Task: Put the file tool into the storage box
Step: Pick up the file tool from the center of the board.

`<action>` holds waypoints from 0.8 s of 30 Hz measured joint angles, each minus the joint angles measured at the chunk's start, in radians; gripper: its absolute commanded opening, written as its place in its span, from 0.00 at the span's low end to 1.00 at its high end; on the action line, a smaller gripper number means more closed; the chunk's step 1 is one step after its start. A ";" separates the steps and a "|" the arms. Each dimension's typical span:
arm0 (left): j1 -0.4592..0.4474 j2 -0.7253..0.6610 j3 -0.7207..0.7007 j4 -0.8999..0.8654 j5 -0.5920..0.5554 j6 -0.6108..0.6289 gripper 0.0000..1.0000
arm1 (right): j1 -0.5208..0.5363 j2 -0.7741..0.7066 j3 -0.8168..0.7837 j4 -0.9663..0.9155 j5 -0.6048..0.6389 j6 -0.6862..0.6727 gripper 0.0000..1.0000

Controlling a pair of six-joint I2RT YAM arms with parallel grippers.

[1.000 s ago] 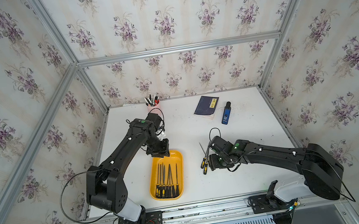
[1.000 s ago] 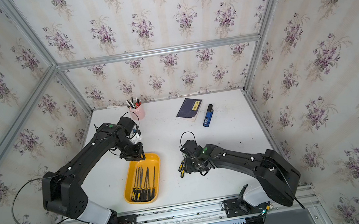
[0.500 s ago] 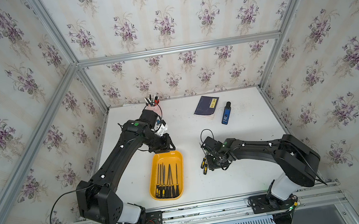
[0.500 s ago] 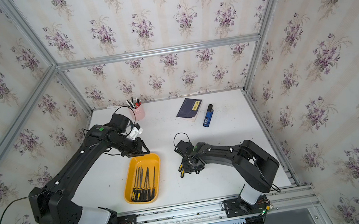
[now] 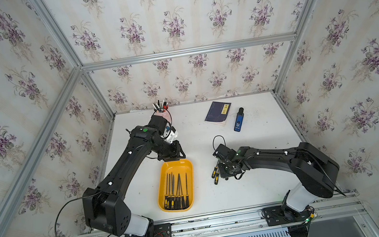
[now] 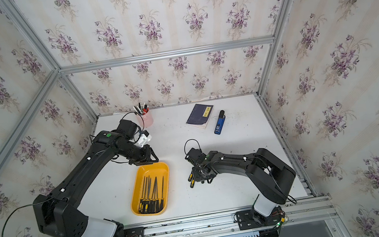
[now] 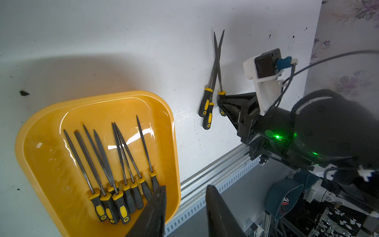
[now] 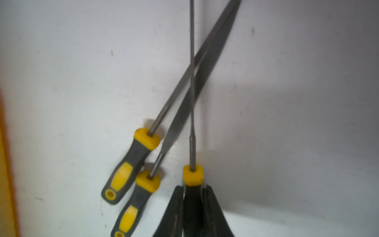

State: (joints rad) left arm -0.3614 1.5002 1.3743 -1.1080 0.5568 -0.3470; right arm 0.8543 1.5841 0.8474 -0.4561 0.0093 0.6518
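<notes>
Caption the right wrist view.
Right claw grips one file by its handle, its shaft crossing two other files on the table.

Obstacles: two loose files (image 8: pixel 131 164) lie just beside my right gripper (image 8: pixel 192 187), their shafts crossing the needle file (image 8: pixel 192 102) pinched between my jaws. My left gripper (image 5: pixel 173 157), jaws apart, hangs at the far rim of the storage box (image 5: pixel 192 174). Free room: the bare table (image 5: pixel 207 197) strip between box and loose files. The box's far end is bare; stored files (image 5: pixel 176 191) fill the rest.
</notes>
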 measured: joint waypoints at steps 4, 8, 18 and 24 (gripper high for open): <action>0.000 0.013 0.018 0.006 0.013 0.000 0.38 | 0.002 -0.101 -0.027 0.017 -0.022 -0.005 0.09; 0.001 0.019 0.030 0.038 0.064 -0.015 0.40 | 0.002 -0.253 -0.073 0.026 -0.041 -0.005 0.09; -0.043 0.030 0.001 0.389 0.295 -0.291 0.49 | 0.002 -0.541 -0.135 0.105 -0.128 0.022 0.08; -0.132 0.134 0.148 0.430 0.304 -0.361 0.49 | 0.002 -0.532 -0.135 0.114 -0.149 0.034 0.07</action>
State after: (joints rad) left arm -0.4938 1.6341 1.5227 -0.6781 0.8604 -0.7082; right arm 0.8558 1.0519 0.7120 -0.3416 -0.1398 0.6857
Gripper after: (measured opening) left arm 0.491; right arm 0.183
